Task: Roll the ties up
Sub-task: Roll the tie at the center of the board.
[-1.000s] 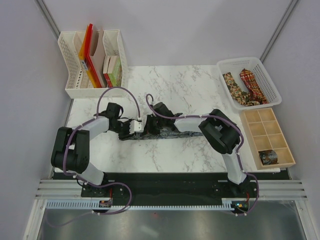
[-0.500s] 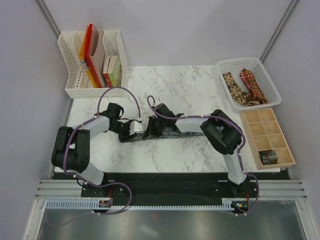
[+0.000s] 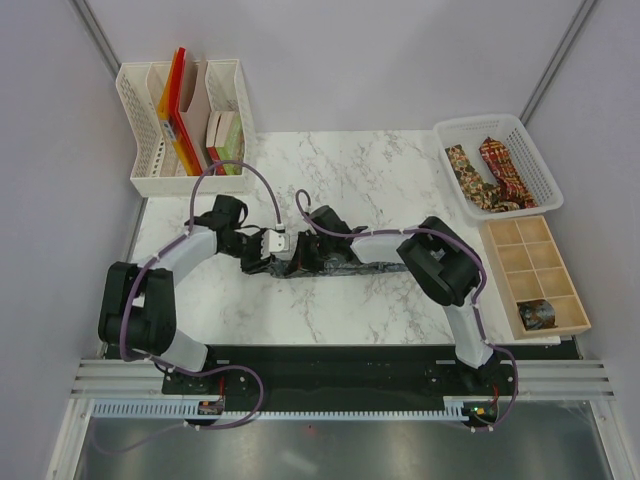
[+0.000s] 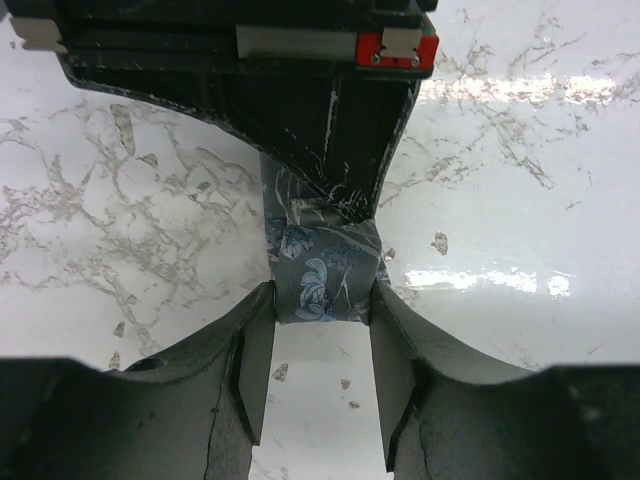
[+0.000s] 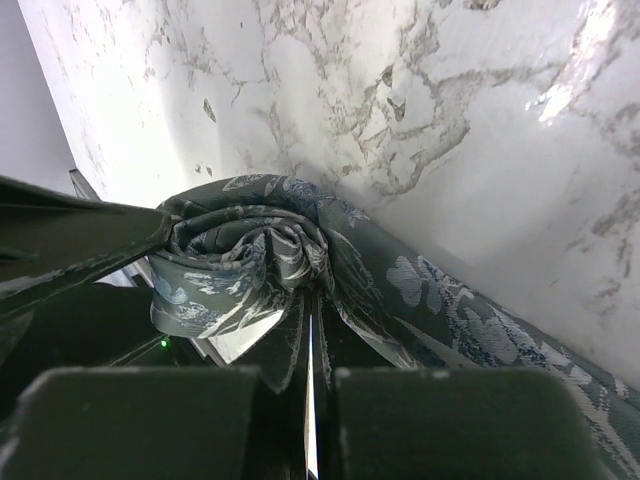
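Top external: left gripper (image 4: 322, 300) half-spread, fingers (image 4: 255, 350) pressed against both sides of the roll. At table (image 3: 380, 170) centre lies the dark grey-green tie (image 3: 350, 268), rolled end toward 9 o'clock, flat tail toward 3. Its core is clamped tight by the right gripper (image 5: 308, 300). At 2 o'clock, basket (image 3: 541, 172) holds brown-gold tie (image 3: 466, 172) and red tie (image 3: 503, 165).

The left gripper (image 3: 287, 248) moved slightly up, nearer the file rack (image 3: 160, 185), and its wrist turned toward the rack. The dark tie (image 3: 340, 268) left end looks pulled in further from the rack, probably rolled tighter.
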Robot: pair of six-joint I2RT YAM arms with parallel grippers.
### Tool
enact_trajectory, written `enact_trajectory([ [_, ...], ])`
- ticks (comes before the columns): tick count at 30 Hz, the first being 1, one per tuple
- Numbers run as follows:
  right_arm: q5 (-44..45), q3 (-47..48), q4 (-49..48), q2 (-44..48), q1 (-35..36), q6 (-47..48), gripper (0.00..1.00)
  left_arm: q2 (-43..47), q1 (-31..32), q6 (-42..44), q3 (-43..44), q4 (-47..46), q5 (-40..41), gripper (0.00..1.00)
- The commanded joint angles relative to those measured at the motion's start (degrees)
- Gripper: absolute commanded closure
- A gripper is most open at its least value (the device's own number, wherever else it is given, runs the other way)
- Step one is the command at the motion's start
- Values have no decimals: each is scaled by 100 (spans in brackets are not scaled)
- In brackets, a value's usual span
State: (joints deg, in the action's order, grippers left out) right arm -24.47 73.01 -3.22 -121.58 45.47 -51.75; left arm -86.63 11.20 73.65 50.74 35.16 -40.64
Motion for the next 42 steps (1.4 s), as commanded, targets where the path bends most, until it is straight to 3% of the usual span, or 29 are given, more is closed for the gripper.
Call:
enact_trajectory([
  [1,242,-41,219,-305,-30,-11,100,-73,198,-377,375,9,-251,52],
  [18,-365,-402,-899,-138,-205,-582,100,-1180,708,-790,788,9,583,52],
  [20,-409,-445,-934,-42,-241,-600,98,-1373,726,-895,884,35,777,54],
  [24,-637,-613,-987,283,-407,-609,84,-1646,726,-931,955,158,1023,56],
  [33,-937,-675,-742,952,-890,-196,79,-1849,726,-844,1078,448,1208,60],
  [42,-410,-463,-547,469,-979,612,77,-1515,638,-281,631,914,1664,64],
])
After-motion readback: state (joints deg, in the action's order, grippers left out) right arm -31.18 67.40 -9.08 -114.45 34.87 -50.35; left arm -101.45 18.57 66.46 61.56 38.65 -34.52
